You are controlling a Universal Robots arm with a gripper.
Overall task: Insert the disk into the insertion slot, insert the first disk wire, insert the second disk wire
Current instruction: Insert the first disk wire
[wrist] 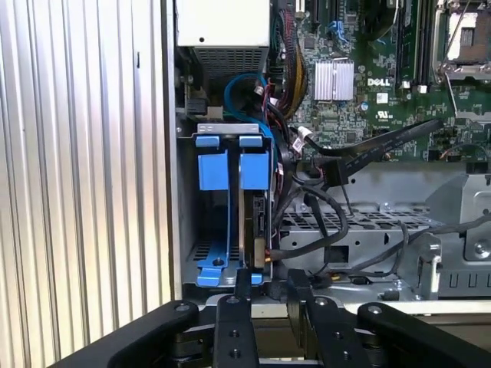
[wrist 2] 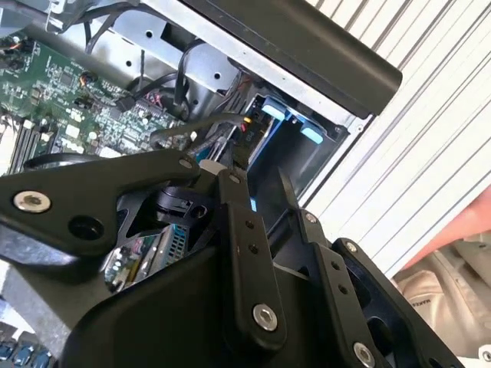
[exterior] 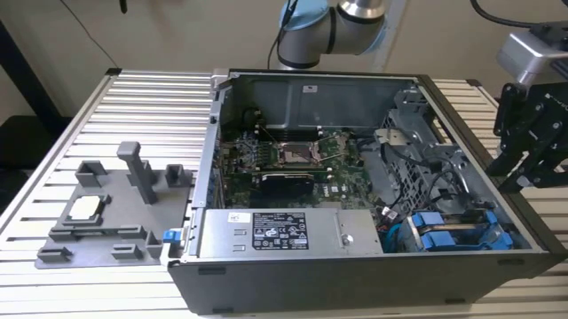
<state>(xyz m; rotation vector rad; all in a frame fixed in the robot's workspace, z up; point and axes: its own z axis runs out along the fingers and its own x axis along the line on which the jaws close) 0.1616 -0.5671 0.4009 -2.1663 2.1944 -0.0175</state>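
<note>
Grey plastic fixture tray (exterior: 98,232) lies at the exterior view's left on the slatted metal surface (exterior: 133,100).

Centre: open computer case (exterior: 355,282). Motherboard (exterior: 284,156) exposed, power supply (exterior: 275,232) with a white label along the near wall.

Toward the exterior view's right, in the case corner: sheet-metal cage holding the insertion slot (wrist: 226,129). The first wrist view looks into this cage. The disk (wrist: 257,226) sits edge-on inside the slot, its blue frame tab at the cage mouth. 1 more blue-tabbed carrier (wrist: 212,170) sits just beside it in the neighbouring bay. Black cables (wrist: 326,211) loop near the cage; cannot tell whether any is plugged into the disk.

Far right of the exterior view: pincer (exterior: 523,174) hangs just beside the case wall, above the surface. Pincer is released: in both wrist views its 2 fingers (wrist: 243,280) stand apart with nothing between them, near the cage end.
</note>
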